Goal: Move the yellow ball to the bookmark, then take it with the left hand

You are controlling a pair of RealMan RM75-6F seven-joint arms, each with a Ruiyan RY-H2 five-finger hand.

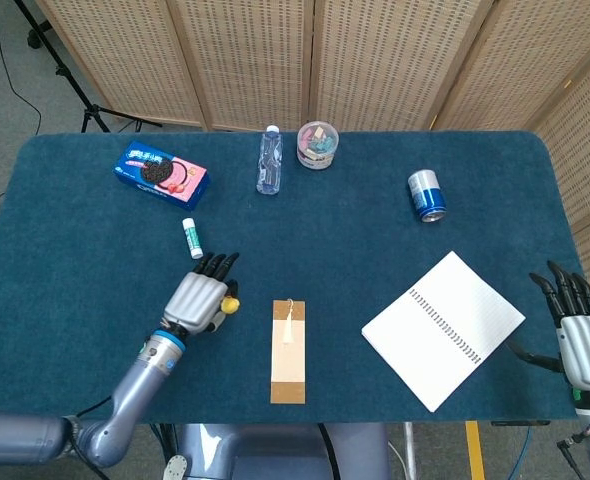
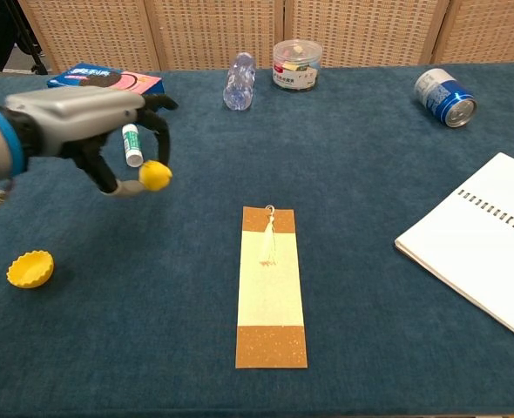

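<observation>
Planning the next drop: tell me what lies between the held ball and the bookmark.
Nothing: in the chest view only bare blue cloth separates the ball, held by the left hand, from the bookmark.

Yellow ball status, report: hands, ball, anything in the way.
Left hand holds small yellow ball off the table, left of the tan bookmark. Right hand open at table's right edge. Yellow cap lies apart, nothing blocking.
</observation>
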